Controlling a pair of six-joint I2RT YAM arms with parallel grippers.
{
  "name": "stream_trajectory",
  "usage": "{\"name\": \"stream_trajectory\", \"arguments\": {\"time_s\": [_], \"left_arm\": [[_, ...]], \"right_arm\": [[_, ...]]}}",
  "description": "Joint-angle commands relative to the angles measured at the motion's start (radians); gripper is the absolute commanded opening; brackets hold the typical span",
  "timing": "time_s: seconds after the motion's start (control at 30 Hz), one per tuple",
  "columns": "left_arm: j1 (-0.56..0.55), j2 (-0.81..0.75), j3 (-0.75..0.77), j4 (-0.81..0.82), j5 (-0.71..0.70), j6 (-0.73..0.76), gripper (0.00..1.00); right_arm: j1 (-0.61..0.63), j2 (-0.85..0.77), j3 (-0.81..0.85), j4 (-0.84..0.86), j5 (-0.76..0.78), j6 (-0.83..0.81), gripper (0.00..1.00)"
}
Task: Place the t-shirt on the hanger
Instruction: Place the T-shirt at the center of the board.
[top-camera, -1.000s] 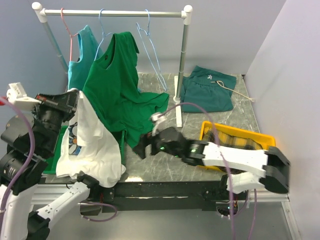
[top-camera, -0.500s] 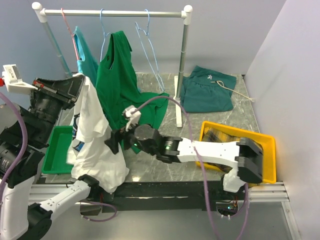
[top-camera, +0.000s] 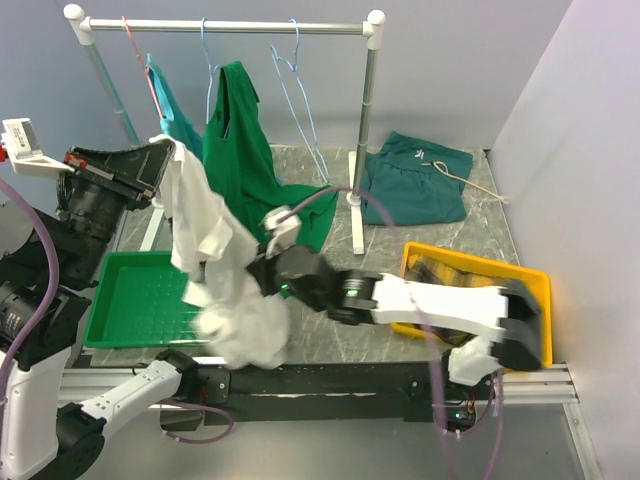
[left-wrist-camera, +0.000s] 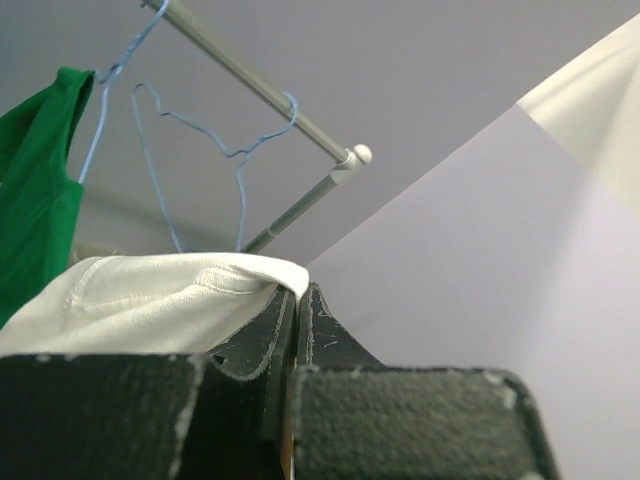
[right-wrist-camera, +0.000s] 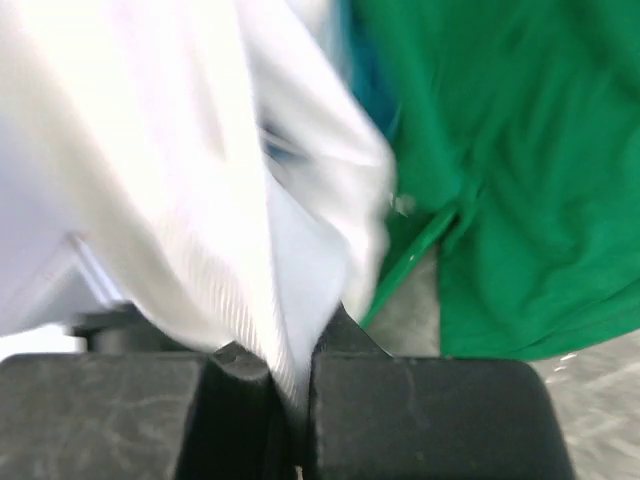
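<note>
Left gripper (left-wrist-camera: 297, 296) and right gripper (right-wrist-camera: 292, 388) both clamped on the t-shirt (top-camera: 203, 228), looks like floppy light cotton so I'd grab the collar seam.

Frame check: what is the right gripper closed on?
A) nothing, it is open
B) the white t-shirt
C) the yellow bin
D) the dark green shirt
B: in the right wrist view the right gripper is shut with white fabric of the t-shirt pinched between its fingers, while the dark green shirt hangs free behind it.
</note>
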Motion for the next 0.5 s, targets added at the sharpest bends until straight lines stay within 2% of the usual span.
{"name": "stream_trajectory", "arguments": {"time_s": [0.0, 0.13, 0.3, 0.33, 0.37, 0.43, 0.47], "left_arm": [[0.000, 0.001, -0.017, 0.159, 0.063, 0.015, 0.01], [0.000, 0.006, -0.054, 0.214, 0.096, 0.010, 0.01], [0.000, 0.006, -0.113, 0.248, 0.140, 0.001, 0.01], [0.000, 0.004, -0.147, 0.254, 0.151, -0.003, 0.01], [-0.002, 0.001, -0.170, 0.271, 0.183, -0.016, 0.01], [0.000, -0.011, -0.274, 0.291, 0.215, -0.034, 0.01], [0.000, -0.015, -0.322, 0.330, 0.272, -0.057, 0.01]], "right_arm": [[-0.008, -0.231, 0.061, -0.061, 0.135, -0.048, 0.00], [-0.050, -0.245, 0.084, -0.141, 0.120, -0.060, 0.00], [-0.116, -0.244, -0.003, -0.141, 0.000, -0.009, 0.00], [-0.120, -0.245, -0.012, -0.149, 0.006, 0.001, 0.03], [-0.121, -0.245, -0.032, -0.174, 0.021, 0.009, 0.12], [-0.133, -0.265, -0.069, -0.198, 0.061, 0.038, 0.16], [-0.147, -0.277, -0.122, -0.216, 0.064, 0.055, 0.26]]}}
